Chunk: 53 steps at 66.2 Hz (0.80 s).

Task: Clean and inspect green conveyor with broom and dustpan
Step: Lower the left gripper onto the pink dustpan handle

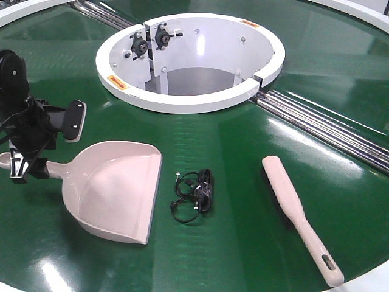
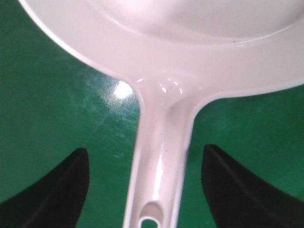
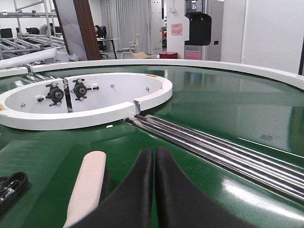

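The green conveyor [image 1: 231,201] fills the front view, a glossy ring around a round opening with a white rim [image 1: 182,100]. Silver roller bars [image 1: 328,128] run out from the opening toward the right edge.

The dustpan [image 1: 112,188] lies flat on the belt at the left. Its wide lip faces the middle of the belt and its handle points toward the left edge. The broom [image 1: 298,213] lies well apart from it on the right. Its head points toward the roller bars and the slotted end of its handle is near the belt's front edge. Between the two lies a small bundle of black cable [image 1: 196,194], just beside the dustpan's lip.

The left gripper [image 2: 145,148] hangs over the dustpan's handle with its jaws about half open. In the left wrist view, one black finger [image 2: 57,190] stands on each side of the handle, with green belt showing in both gaps, so neither touches it. The slotted hole of the handle shows at the bottom edge of that view.

The right gripper [image 3: 154,156] does not appear in the front view. Its own camera shows the two fingers [image 3: 137,190] pressed together with nothing between them. It sits low over the belt, with the rounded end of the broom's head just to its left and the roller bars ahead to its right.
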### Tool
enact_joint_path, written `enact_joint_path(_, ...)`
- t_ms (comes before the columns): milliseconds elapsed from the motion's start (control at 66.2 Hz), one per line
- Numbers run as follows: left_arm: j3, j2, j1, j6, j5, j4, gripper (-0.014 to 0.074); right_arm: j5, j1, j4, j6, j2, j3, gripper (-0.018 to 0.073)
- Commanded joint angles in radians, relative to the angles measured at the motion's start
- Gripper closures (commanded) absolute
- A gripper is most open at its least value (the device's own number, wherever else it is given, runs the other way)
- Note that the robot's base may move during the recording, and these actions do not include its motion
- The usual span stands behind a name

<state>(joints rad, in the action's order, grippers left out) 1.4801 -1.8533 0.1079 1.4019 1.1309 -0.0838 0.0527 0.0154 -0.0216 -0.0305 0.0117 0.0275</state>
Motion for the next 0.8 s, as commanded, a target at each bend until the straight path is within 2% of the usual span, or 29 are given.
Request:
enact_joint_path(0, 0.029, 0.037, 0.01, 0.018, -0.02, 0.002, 0.0115, -0.078, -0.002, -0.004, 0.0, 0.011, 0.004, 0.0568)
enact_joint_path(287, 0.025, -0.019, 0.037, 0.024, -0.022, -0.018, 0.0115, -0.077, -0.002, -0.004, 0.0, 0.011, 0.004, 0.0568)
enact_joint_path(348, 0.025, -0.034, 0.046, 0.024, -0.024, -0.051, 0.0127, -0.077, -0.002, -0.004, 0.0, 0.011, 0.004, 0.0568)
enact_joint_path(438, 0.025, -0.052, 0.046, 0.014, -0.004, -0.058, 0.0166, -0.077, -0.002, -0.004, 0.0, 0.011, 0.004, 0.0568)
enact_joint_path(544, 0.025, -0.067, 0.045, 0.012, 0.042, -0.066, 0.0254, -0.077, -0.002, -0.004, 0.0, 0.011, 0.004, 0.0568)
enact_joint_path(786, 0.028, -0.053, 0.046, 0.012, 0.071, -0.077, 0.0602, -0.077, -0.002, -0.004, 0.0, 0.011, 0.004, 0.0568)
